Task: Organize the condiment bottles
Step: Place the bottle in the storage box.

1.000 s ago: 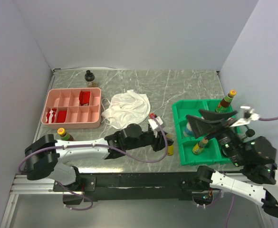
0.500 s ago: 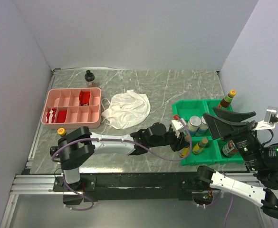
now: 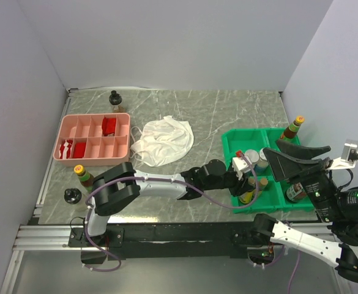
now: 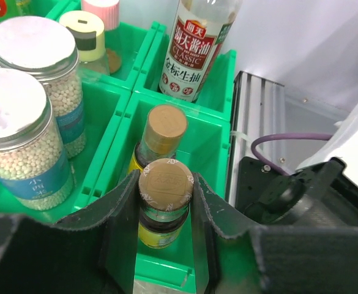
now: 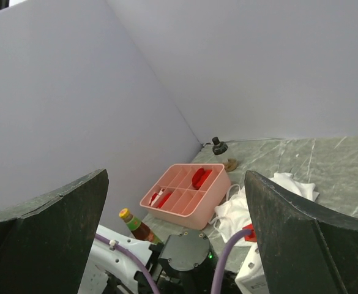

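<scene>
Grey marble table [image 3: 227,116] under plain walls. My left gripper [image 4: 164,191] is clamped on a tan-capped bottle [image 4: 164,184] in the green tray's [image 4: 210,144] near compartment, its body mostly hidden by my fingers. My left arm stretches low to the right. My right gripper [image 5: 175,177] hangs raised, wide open, empty.

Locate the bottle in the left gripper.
Left wrist view, centre: the tan-capped bottle, gripped by the left gripper, in a green tray compartment beside a matching bottle.

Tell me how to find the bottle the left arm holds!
Look at the green tray on the table's right side. At its near edge are two small brown-capped bottles. Yours is the nearer bottle, the only one pinched by the left gripper.
</scene>
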Controlling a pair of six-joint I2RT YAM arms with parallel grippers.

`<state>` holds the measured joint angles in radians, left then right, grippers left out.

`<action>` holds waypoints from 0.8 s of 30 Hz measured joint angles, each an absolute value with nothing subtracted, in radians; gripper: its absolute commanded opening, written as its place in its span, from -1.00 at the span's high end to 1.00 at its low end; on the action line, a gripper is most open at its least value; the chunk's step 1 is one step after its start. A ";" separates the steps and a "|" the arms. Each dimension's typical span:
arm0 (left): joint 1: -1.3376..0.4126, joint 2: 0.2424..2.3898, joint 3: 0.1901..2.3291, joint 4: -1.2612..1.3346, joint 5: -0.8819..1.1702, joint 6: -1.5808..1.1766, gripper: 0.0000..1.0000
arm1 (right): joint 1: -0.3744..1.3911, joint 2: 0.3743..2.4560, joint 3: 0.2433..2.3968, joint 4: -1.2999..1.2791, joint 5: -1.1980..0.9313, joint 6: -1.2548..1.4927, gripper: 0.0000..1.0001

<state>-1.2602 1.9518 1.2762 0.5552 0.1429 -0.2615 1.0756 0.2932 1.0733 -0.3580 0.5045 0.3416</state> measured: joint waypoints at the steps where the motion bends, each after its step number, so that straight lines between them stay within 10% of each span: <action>1: -1.260 1.960 1.280 0.557 0.143 -0.258 0.98 | 1.076 0.293 1.070 -0.358 0.505 0.342 -1.00; 7: -1.261 2.033 1.321 0.571 0.149 -0.249 0.85 | 1.076 0.290 1.039 -0.361 0.512 0.341 -1.00; 14: -1.267 2.076 1.342 0.625 0.159 -0.238 -0.25 | 1.076 0.275 1.039 -0.361 0.516 0.339 -1.00; 20: -1.285 2.077 1.345 0.644 0.150 -0.210 -0.90 | 1.076 0.268 1.039 -0.363 0.529 0.339 -1.00; 24: -1.294 2.070 1.341 0.646 0.133 -0.206 -0.99 | 1.076 0.268 1.039 -0.368 0.538 0.339 -1.00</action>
